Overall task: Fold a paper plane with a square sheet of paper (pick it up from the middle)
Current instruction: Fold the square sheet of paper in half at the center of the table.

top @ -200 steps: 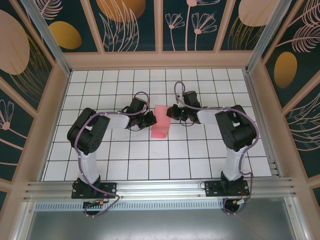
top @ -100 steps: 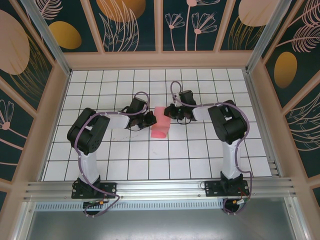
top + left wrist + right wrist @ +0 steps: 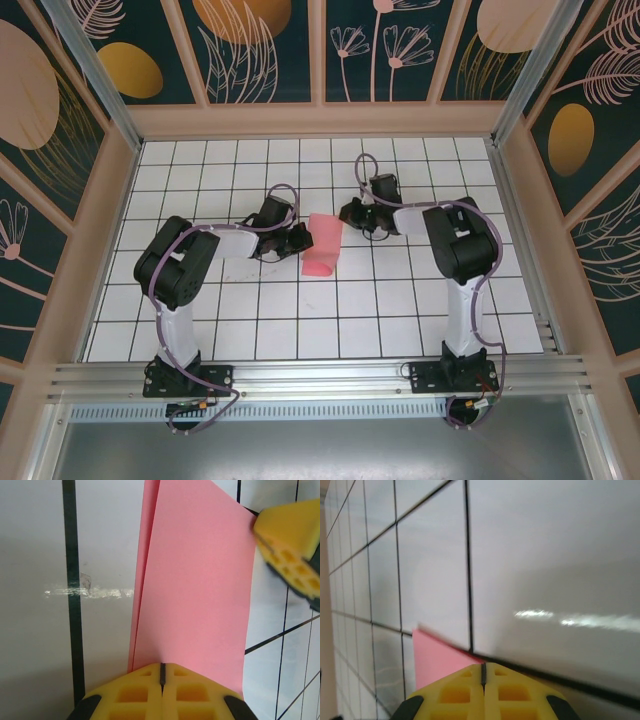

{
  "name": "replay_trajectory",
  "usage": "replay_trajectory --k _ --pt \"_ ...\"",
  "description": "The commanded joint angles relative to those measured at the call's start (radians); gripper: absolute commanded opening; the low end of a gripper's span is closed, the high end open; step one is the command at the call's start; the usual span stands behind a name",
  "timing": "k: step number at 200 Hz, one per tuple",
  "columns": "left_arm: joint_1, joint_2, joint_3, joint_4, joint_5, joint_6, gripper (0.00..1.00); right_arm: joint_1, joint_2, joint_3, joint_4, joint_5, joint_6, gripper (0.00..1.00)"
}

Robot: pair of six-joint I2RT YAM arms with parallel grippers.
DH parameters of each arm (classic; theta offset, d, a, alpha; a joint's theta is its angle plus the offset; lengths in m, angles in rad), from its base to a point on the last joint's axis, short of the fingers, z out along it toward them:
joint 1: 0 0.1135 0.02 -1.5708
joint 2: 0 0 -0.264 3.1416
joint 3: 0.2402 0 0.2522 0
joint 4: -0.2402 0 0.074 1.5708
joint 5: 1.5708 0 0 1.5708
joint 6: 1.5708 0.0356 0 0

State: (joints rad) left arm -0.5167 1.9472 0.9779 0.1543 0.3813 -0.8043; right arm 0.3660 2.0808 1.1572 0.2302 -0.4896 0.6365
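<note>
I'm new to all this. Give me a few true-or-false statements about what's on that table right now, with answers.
1. The sheet of paper is pink. True.
2. It is folded into a pointed dart. False: it is an oblong, with two layers showing along one edge.
3. The left gripper and the right gripper both have their jaws shut. True.
4. The paper lies against the right wall. False: it lies mid-table, between the two grippers.
5. The table carries a grid of dark lines. True.
</note>
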Motion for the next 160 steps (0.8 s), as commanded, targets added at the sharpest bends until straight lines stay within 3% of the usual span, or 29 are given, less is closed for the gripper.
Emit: replay_trajectory --k 1,35,83,160 --pt "0.012 0.090 -0.081 -0.274 -0.163 0.028 0.00 -0.027 -0.014 0.035 -0.028 0.075 0.006 0.00" --pt "0.012 0.087 -0.083 -0.268 -0.163 0.027 0.00 0.000 -0.152 -0.060 -0.018 -0.012 0.006 0.00" --pt "0.012 0.088 -0.089 -0.255 -0.170 0.025 0.00 0.121 -0.276 -0.268 0.011 -0.115 0.054 0.00" --pt "0.013 0.085 -0.092 -0.246 -0.174 0.022 0.00 0.175 -0.236 -0.313 -0.065 -0.138 0.028 0.00"
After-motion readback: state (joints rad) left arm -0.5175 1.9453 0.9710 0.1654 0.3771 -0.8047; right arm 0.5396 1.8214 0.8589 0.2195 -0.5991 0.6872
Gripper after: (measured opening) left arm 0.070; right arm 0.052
